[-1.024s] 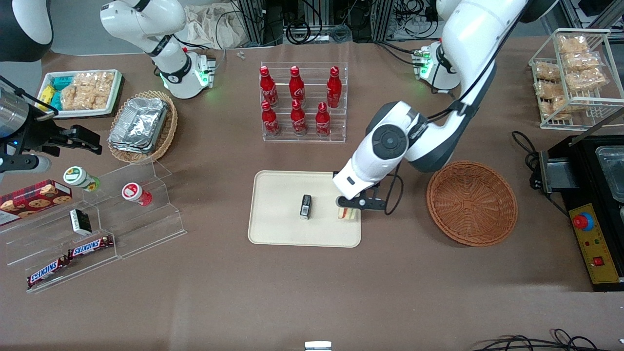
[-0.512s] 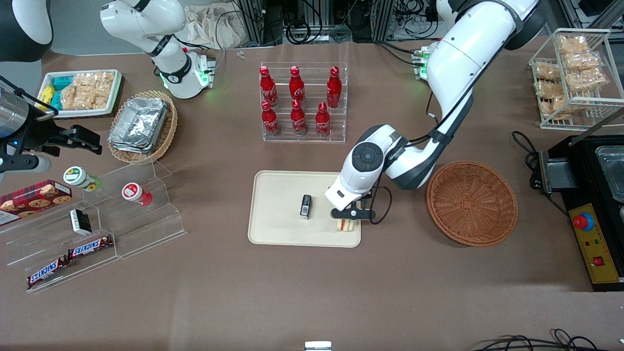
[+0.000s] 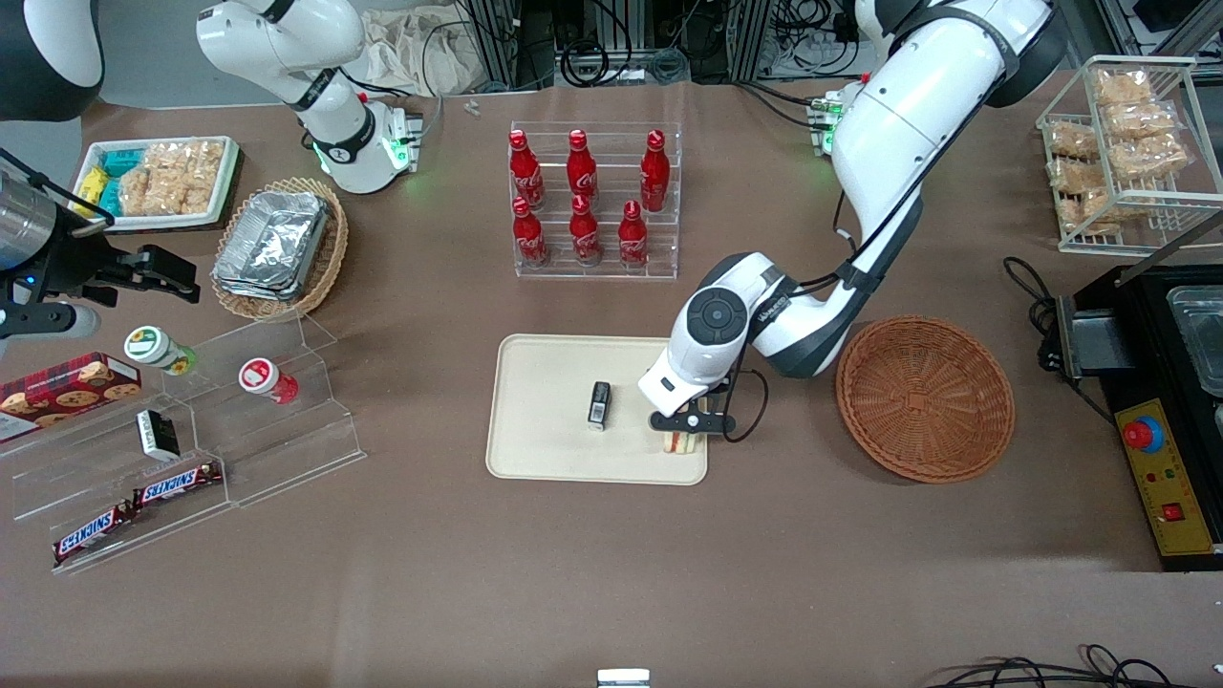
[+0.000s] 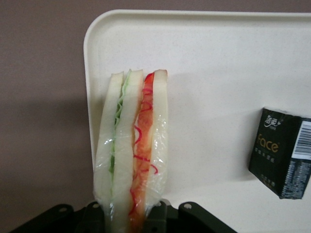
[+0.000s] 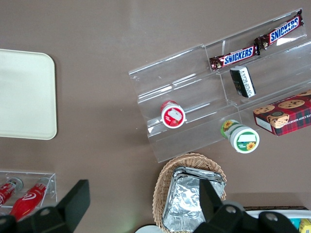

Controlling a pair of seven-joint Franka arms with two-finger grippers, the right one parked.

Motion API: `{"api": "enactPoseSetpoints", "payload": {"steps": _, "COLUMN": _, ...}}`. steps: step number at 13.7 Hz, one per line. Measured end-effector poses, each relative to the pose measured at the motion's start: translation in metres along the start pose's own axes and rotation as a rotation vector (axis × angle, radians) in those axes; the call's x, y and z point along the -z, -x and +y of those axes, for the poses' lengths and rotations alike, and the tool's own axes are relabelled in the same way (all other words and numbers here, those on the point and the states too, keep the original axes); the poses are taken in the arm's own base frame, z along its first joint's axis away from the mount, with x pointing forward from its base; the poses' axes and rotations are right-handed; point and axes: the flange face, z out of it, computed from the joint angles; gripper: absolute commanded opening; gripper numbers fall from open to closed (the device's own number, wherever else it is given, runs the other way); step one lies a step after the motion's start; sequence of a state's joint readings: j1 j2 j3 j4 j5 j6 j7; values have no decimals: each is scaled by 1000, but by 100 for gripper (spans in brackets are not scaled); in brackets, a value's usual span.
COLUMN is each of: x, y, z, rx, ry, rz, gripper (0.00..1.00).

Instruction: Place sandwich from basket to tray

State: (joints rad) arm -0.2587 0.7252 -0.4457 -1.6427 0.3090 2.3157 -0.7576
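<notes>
The sandwich (image 3: 680,441) (image 4: 131,145), a plastic-wrapped wedge of pale bread with red and green filling, stands on its edge at the corner of the cream tray (image 3: 545,449) (image 4: 218,73) nearest the basket and the front camera. My left gripper (image 3: 690,422) (image 4: 130,216) is directly above it, shut on the sandwich with a black finger pressed on each bread face. Whether the sandwich rests on the tray or hangs just above it I cannot tell. The reddish-brown wicker basket (image 3: 925,398) sits beside the tray toward the working arm's end, with nothing in it.
A small black box (image 3: 599,404) (image 4: 284,150) lies on the tray close beside the sandwich. A clear rack of red bottles (image 3: 592,203) stands farther from the front camera than the tray. A black appliance (image 3: 1161,401) sits past the basket.
The gripper and the sandwich came down and toward the front camera over the tray's corner during the first half second, and have barely shifted since.
</notes>
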Motion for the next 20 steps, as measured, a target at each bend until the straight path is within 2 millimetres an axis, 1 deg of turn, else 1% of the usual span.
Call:
{"api": "enactPoseSetpoints", "payload": {"steps": 1, "x": 0, "y": 0, "z": 0, "rx": 0, "ry": 0, "rz": 1, "gripper": 100}}
{"api": "enactPoseSetpoints", "payload": {"steps": 5, "x": 5, "y": -4, "z": 0, "rx": 6, "ry": 5, "rz": 11, "gripper": 100}}
{"api": "enactPoseSetpoints", "payload": {"steps": 6, "x": 13, "y": -7, "z": 1, "rx": 10, "ry": 10, "rz": 23, "gripper": 100}}
{"api": "enactPoseSetpoints", "payload": {"steps": 7, "x": 26, "y": -12, "z": 0, "rx": 19, "ry": 14, "rz": 42, "gripper": 100}}
{"api": "enactPoseSetpoints", "payload": {"steps": 9, "x": 66, "y": -26, "z": -12, "rx": 47, "ry": 10, "rz": 86, "gripper": 100}}
{"api": "enactPoseSetpoints", "payload": {"steps": 11, "x": 115, "y": -34, "z": -30, "rx": 82, "ry": -11, "rz": 117, "gripper": 100}}
{"api": "enactPoseSetpoints", "payload": {"steps": 14, "x": 185, "y": -31, "z": -63, "rx": 142, "ry": -65, "rz": 92, "gripper": 100}}
{"api": "enactPoseSetpoints", "payload": {"steps": 16, "x": 228, "y": -23, "z": -83, "rx": 135, "ry": -63, "rz": 60, "gripper": 100}}
{"api": "enactPoseSetpoints", "payload": {"steps": 18, "x": 266, "y": -20, "z": -111, "rx": 120, "ry": -72, "rz": 12, "gripper": 100}}
{"api": "enactPoseSetpoints", "payload": {"steps": 20, "x": 301, "y": -25, "z": -145, "rx": 118, "ry": -90, "rz": -26, "gripper": 100}}
